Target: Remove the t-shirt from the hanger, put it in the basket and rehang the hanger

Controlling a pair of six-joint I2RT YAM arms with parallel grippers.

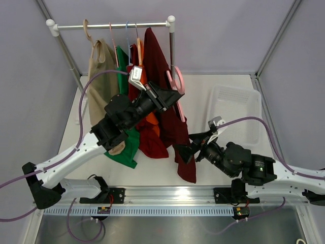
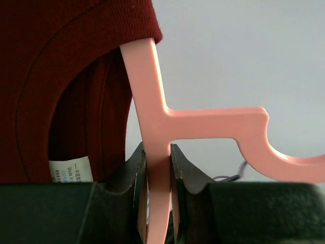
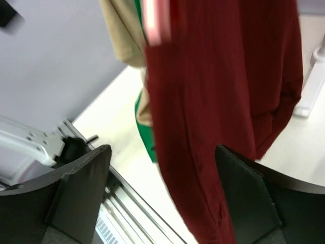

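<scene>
A dark red t-shirt (image 1: 170, 122) hangs from a pink hanger (image 1: 177, 86), off the rail, held in the air. My left gripper (image 1: 170, 97) is shut on the hanger; in the left wrist view the fingers clamp the pink hanger's stem (image 2: 158, 168), with the shirt's collar (image 2: 71, 76) and a white label to the left. My right gripper (image 1: 189, 148) is open around the shirt, below the hanger's lower end. In the right wrist view the red t-shirt (image 3: 223, 101) hangs between the open fingers (image 3: 81, 188).
A rail (image 1: 111, 24) at the back carries a beige garment (image 1: 99, 76), a green one (image 1: 124, 147) and an orange one (image 1: 152, 122) on hangers. A clear plastic bin (image 1: 236, 114) stands at the right. A rack post (image 1: 172, 46) is behind the shirt.
</scene>
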